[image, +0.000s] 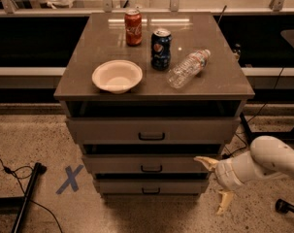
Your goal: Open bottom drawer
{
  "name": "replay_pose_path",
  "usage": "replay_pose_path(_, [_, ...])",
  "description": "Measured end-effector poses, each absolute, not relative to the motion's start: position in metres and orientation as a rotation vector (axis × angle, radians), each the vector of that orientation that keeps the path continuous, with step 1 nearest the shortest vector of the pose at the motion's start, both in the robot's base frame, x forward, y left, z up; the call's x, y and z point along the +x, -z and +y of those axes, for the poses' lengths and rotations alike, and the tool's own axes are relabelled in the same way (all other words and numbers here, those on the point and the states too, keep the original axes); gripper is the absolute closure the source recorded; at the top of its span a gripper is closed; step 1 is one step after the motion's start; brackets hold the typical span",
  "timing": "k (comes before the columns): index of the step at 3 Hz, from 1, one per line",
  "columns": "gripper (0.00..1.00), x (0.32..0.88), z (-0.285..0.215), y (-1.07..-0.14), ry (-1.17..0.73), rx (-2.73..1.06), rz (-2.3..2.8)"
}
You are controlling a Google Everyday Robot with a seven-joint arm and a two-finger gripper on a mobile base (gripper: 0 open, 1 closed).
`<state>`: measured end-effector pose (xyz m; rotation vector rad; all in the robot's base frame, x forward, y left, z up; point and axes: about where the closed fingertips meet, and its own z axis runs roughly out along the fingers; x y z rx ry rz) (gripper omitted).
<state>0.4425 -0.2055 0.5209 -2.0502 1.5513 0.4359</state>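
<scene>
The bottom drawer [151,185] is the lowest of three grey cabinet drawers, with a shallow front and a small black bar handle [151,191]. It looks closed or nearly so. Above it are the middle drawer [149,164] and the taller top drawer [151,130]. My gripper [215,183] is open and empty, on a white arm [268,161] coming in from the right. It hovers just off the cabinet's front right corner, at the height of the middle and bottom drawers. Its upper finger [205,162] points left at the middle drawer's right end; the lower finger [224,202] points down.
On the cabinet top [224,81] stand a white bowl [117,75], a red can [133,27] and a blue can [161,49], and a plastic bottle [187,69] lies on its side. A blue X [70,179] marks the floor at left, beside a black pole [27,198] and cables.
</scene>
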Motion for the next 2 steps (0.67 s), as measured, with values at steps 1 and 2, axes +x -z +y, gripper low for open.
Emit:
replay_pose_path(1, [0.00,0.440,-0.212,-0.465,-0.500,-2.052,1.650])
replay_pose_path(2, [0.00,0.440,-0.217,-0.428,-0.511,-2.051,1.710])
